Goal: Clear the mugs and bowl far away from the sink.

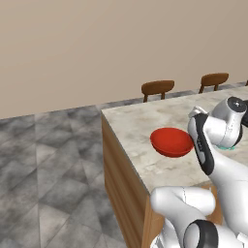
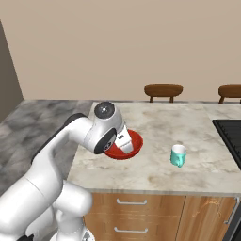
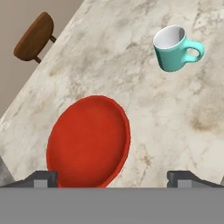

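Note:
The red bowl rests on the marble counter near its left end. My gripper hovers above it, open wide, with the left fingertip over the bowl's rim and the right one over bare marble; nothing is held. In the right base view my wrist covers part of the bowl. A light teal mug with a white inside stands upright on the counter, a short way to the right of the bowl, handle pointing away from it. The sink is out of view.
A black ridged cooktop lies at the counter's right. Two brown chairs stand behind the far edge; one chair appears in the hand view. The counter's left edge drops to a tiled floor.

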